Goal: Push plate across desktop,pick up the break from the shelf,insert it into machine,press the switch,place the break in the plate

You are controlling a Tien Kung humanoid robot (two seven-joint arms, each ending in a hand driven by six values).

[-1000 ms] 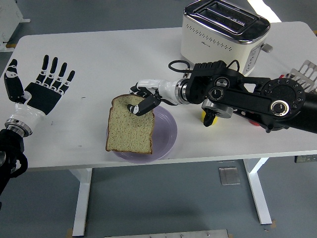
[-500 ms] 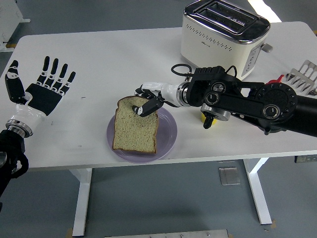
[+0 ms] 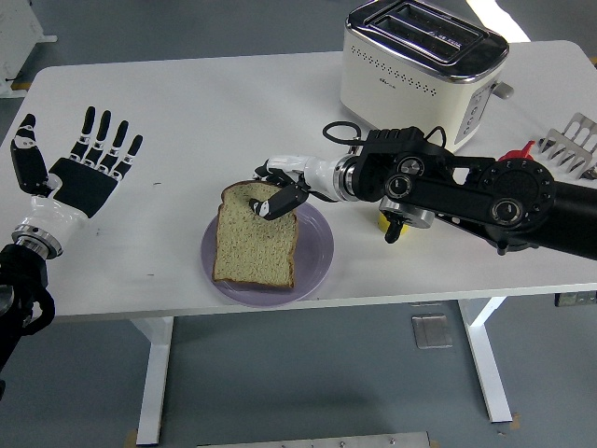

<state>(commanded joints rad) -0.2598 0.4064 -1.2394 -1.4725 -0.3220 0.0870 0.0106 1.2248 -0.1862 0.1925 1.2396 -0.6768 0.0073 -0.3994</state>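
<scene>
I am on the last step: setting the bread (image 3: 255, 243) into the plate (image 3: 317, 250). My right hand (image 3: 278, 191) reaches in from the right, and its fingertips (image 3: 269, 205) pinch the slice at its top edge, thumb over and fingers behind, so the hand is closed on the bread. The slice is held aslant over the purple plate, almost wholly inside the rim, with its lower edge toward the near side of the table (image 3: 187, 112). The toaster (image 3: 420, 65) stands well behind at the far right, its slots empty as far as I can see, and the rack (image 3: 574, 140) sits at the right edge.

My left hand (image 3: 79, 168) hovers out at the left of the table, palm up, fingers spread, holding nothing.

The next move, as I judge it, is to let my fingers loosen and lift the hand up and back without dragging the slice off the plate. The pinch sits on the crust, so a sideways pull could tug the bread or nudge the plate.

Against a second ago, the slice has come in: then it hung over the plate's left rim, tilted; now it is squared and centred. Since half a second ago almost nothing has shifted.
</scene>
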